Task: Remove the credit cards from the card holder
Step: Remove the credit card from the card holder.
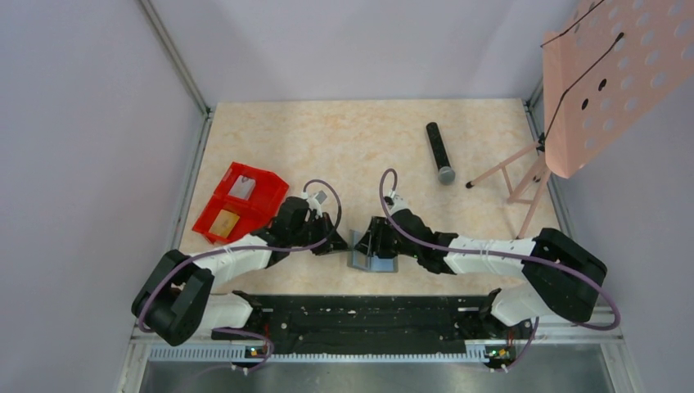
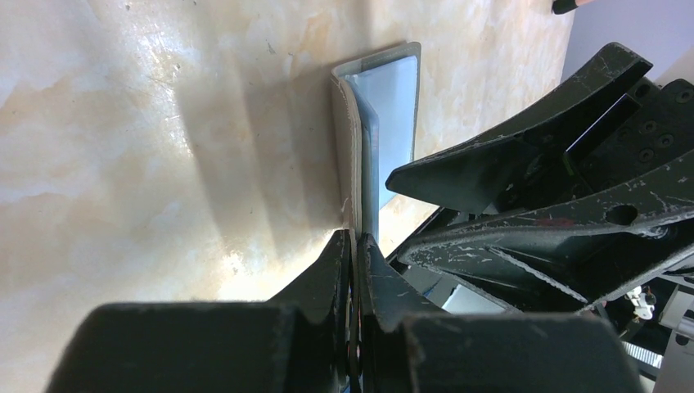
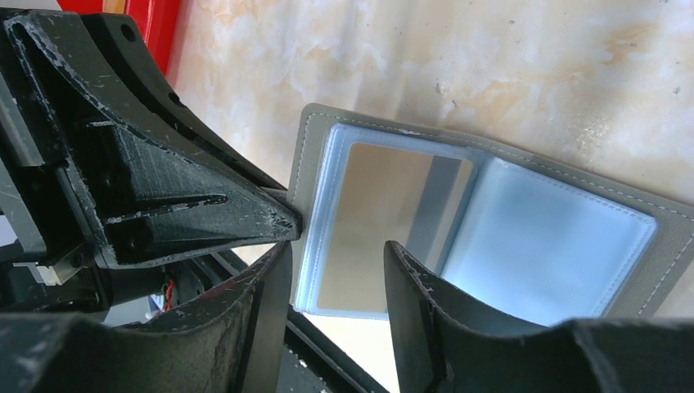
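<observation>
The card holder (image 3: 548, 237) lies open near the table's (image 1: 327, 139) near edge, centrally, between both arms; the left gripper (image 2: 353, 237) is clenched on its raised left flap; the right gripper (image 3: 335, 246) hangs released, fingers spread, over the inner panel.

Odds and ends on the table (image 1: 344, 139)
A red bin (image 1: 270, 192) sits at the left, something small in each compartment; a black microphone (image 1: 439, 152) lies toward the far right, near the legs of a pink music stand (image 1: 606, 78).

Blk-and-white arms (image 1: 245, 258), purple cables (image 1: 322, 182) — scuffed blk fingers (image 3: 425, 327), maybe red-flecked.
</observation>
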### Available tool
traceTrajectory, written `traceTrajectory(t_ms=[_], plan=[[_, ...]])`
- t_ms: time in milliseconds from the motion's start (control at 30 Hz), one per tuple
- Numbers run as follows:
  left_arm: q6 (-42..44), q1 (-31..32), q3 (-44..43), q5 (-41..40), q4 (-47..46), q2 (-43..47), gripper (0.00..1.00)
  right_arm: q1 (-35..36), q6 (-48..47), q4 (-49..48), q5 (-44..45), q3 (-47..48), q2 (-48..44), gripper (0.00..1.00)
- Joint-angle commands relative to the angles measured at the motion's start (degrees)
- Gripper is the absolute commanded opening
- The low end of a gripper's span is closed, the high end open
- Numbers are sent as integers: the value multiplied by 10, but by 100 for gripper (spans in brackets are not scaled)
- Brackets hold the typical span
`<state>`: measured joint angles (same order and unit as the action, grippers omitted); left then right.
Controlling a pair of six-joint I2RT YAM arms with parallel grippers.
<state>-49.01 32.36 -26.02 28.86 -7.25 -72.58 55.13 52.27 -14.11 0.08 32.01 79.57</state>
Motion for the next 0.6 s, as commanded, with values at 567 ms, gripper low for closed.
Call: traceTrajectory(t_ms=[567], plan=[[1,9,3,-6,-9,18,0,7,13,-33,-12,9,48,40]])
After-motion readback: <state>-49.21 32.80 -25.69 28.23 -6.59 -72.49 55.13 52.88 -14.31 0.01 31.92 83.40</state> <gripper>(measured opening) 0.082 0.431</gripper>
